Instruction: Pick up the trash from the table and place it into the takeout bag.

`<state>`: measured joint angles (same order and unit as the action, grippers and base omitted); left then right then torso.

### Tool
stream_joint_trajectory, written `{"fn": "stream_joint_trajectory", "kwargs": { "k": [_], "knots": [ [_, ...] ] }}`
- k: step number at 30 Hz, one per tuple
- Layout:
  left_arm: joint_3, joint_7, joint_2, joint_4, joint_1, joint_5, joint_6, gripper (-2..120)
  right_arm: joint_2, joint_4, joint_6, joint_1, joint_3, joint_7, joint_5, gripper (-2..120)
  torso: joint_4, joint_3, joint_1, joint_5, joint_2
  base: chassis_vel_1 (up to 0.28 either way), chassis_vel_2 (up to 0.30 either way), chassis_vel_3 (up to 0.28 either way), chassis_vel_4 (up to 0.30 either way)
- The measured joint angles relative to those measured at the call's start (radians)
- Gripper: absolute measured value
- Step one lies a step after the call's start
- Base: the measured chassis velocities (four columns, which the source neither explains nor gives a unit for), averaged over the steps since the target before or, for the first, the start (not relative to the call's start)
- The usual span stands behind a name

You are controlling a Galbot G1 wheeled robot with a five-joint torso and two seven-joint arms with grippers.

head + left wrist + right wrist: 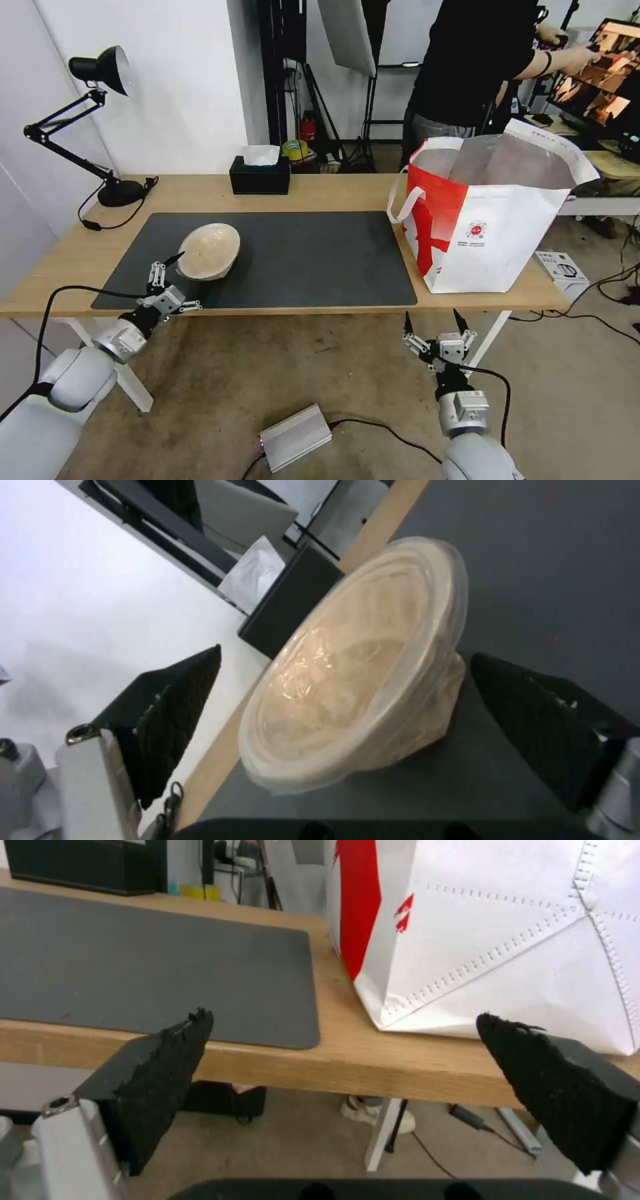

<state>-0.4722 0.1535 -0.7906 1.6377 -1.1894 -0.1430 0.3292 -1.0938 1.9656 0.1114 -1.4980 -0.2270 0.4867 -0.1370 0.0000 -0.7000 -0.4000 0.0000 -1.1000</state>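
The beige bowl (209,251) sits on the table (333,190) just ahead of the left gripper (167,270), whose fingers are spread and empty, and it's not yet in the takeout bag (490,213), while the right gripper (433,322) waits wide open below the table edge.

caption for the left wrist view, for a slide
Open left hand approaches the tilted beige bowl on the dark mat, fingers either side, not touching.
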Motion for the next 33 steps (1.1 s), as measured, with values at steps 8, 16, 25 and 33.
{"fn": "stream_joint_trajectory", "kwargs": {
  "k": [8,16,25,33],
  "knots": [
    [0.030,0.001,0.001,-0.022,0.032,0.001,0.000,100,-0.002,-0.002,0.001,0.003,-0.002,0.000,0.000,100,0.0000,0.000,0.000,0.0000,0.000,0.000,0.000,0.000,0.000],
    [0.053,0.002,-0.003,-0.033,0.051,0.001,0.001,100,-0.006,-0.004,0.002,0.003,-0.002,0.001,0.000,100,0.0000,0.000,0.000,0.0000,0.000,0.000,0.000,0.000,0.000],
    [0.070,0.003,-0.004,-0.048,0.066,0.001,0.001,100,-0.013,-0.009,0.003,0.005,-0.002,0.001,0.001,100,0.0000,0.000,0.000,0.0000,0.000,0.000,0.000,0.000,0.000],
    [0.084,0.003,-0.002,-0.059,0.076,0.002,0.003,98,-0.018,-0.011,0.004,0.005,0.000,0.001,0.006,100,0.0000,0.000,0.000,0.0000,0.000,0.000,0.000,0.000,0.000]
  ]
}}
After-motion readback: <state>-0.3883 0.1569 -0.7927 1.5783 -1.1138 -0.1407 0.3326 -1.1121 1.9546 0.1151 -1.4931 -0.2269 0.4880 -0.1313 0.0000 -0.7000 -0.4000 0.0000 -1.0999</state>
